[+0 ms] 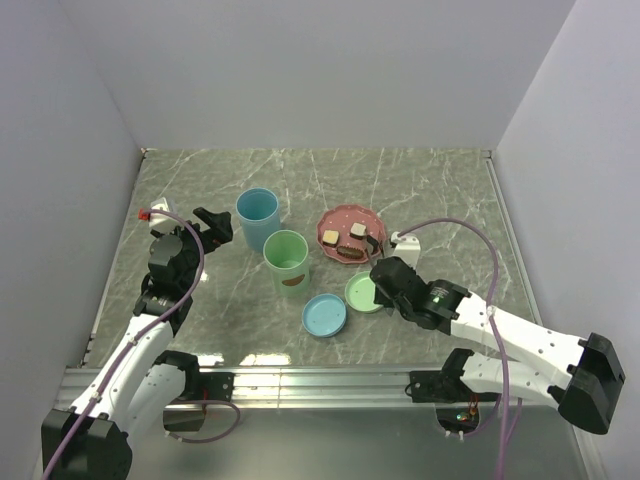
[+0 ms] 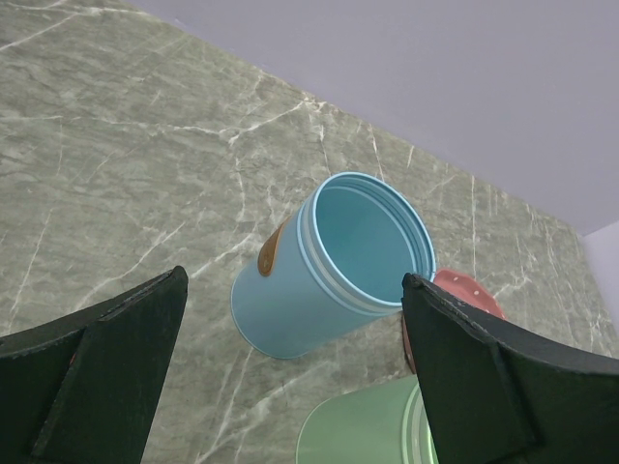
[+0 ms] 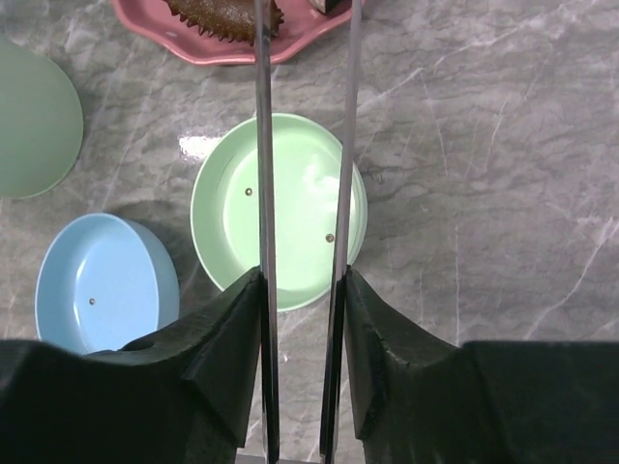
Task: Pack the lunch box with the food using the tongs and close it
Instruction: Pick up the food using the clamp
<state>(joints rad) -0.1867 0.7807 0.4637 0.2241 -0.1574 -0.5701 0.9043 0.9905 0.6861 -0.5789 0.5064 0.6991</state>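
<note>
- The right gripper (image 3: 302, 278) pinches the long thin grey metal tongs (image 3: 263, 193) from both sides, one black finger against each arm. The two arms run side by side with a narrow gap between them, so the tongs are apart along all that shows. Their tips leave the top of the wrist view, and I cannot tell whether they clamp anything.
- Risk at the grip: the smooth metal could slide or twist between the fingers if they squeeze unevenly, and the tips would then cross instead of meeting.
- Risk below: the shallow pale green round lid (image 3: 300, 174) lies under the arms. Dipping too low would knock it, or the pale blue round lid (image 3: 102, 280) beside it.
- Risk at the far end: the brown spiky elongated piece (image 3: 218, 14) lies on the round pink plate (image 3: 155, 24). A weak or off-centre pinch could drop it or push it across the plate.
- The tongs' long axis runs straight out from the gripper, over the green lid, pointing at the plate.
- The left gripper (image 2: 292, 285) gapes wide near the pale blue cylindrical container (image 2: 329, 261).
</note>
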